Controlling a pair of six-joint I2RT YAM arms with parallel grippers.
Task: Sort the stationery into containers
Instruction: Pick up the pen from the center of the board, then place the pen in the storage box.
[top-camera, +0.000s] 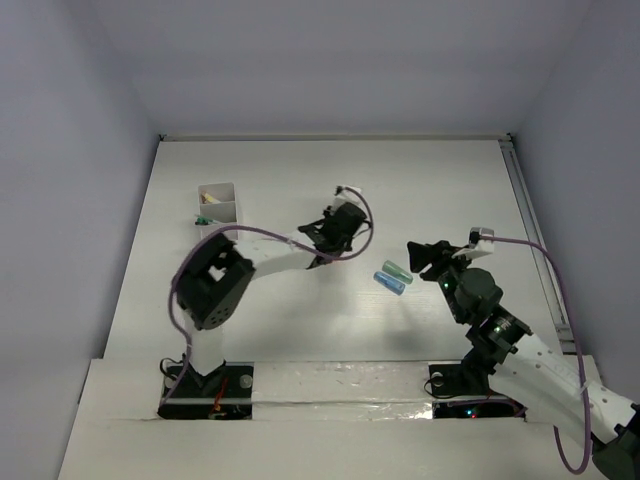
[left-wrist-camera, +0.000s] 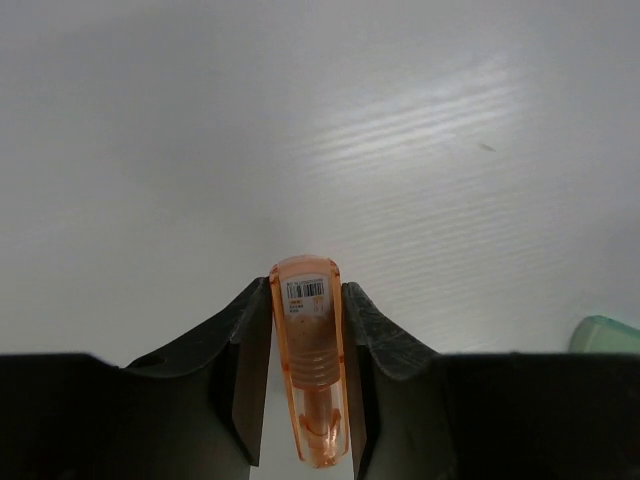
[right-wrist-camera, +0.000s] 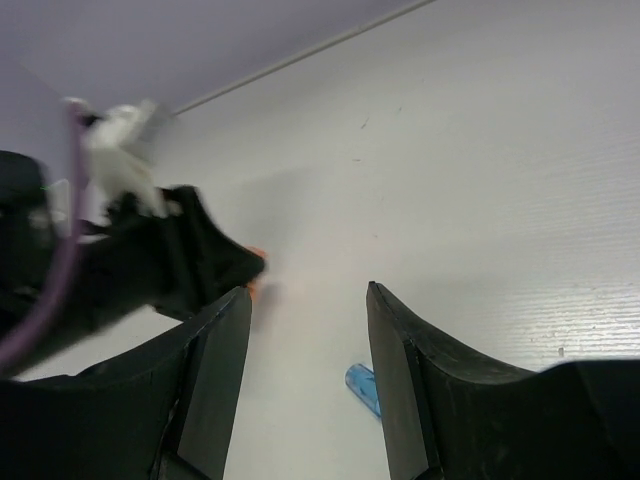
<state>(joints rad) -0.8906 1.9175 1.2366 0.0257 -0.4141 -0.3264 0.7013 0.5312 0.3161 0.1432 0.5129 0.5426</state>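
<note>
In the left wrist view a stubby orange marker (left-wrist-camera: 308, 350) lies lengthwise between the fingers of my left gripper (left-wrist-camera: 307, 290), and both jaws press its sides, so it is shut on the marker. From above, that left gripper (top-camera: 325, 245) is low over the middle of the table. A mint-green marker (top-camera: 397, 271) and a blue marker (top-camera: 389, 283) lie side by side to its right. My right gripper (top-camera: 415, 255) hovers just beyond them, open. The blue marker (right-wrist-camera: 362, 388) shows below its spread fingers. The white container (top-camera: 218, 203) stands at the back left.
The container holds a few light sticks, and a small green item (top-camera: 203, 218) lies at its near left corner. A mint-green end (left-wrist-camera: 605, 335) peeks in at the right edge of the left wrist view. A rail (top-camera: 530, 215) runs along the table's right side.
</note>
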